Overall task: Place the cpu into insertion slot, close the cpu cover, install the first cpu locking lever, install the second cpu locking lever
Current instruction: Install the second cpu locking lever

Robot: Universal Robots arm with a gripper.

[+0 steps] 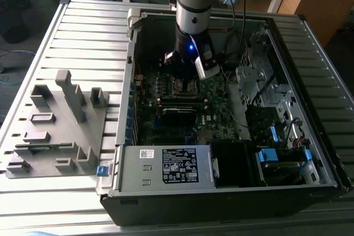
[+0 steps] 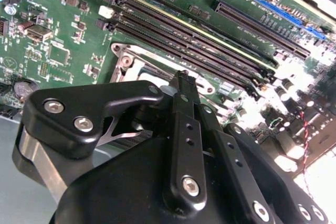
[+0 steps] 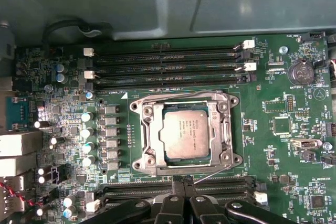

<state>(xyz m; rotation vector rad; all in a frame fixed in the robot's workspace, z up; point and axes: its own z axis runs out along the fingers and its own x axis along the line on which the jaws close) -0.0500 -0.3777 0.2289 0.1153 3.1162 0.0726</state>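
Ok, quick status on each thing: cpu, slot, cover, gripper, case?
cpu: seated flat in the insertion slot, metal face up.
insertion slot: filled by the cpu.
cpu cover: down, framing the cpu.
gripper: shut, empty, at the socket's edge.
computer case: side open, motherboard exposed.

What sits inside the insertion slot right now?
In the first wrist view, the cpu lies inside the insertion slot, framed by the cpu cover. The chip hides the socket's contacts beneath.

Silver-tan cpu (image 3: 183, 134) seated flat in insertion slot (image 3: 152, 153), cpu cover (image 3: 227, 129) framing it
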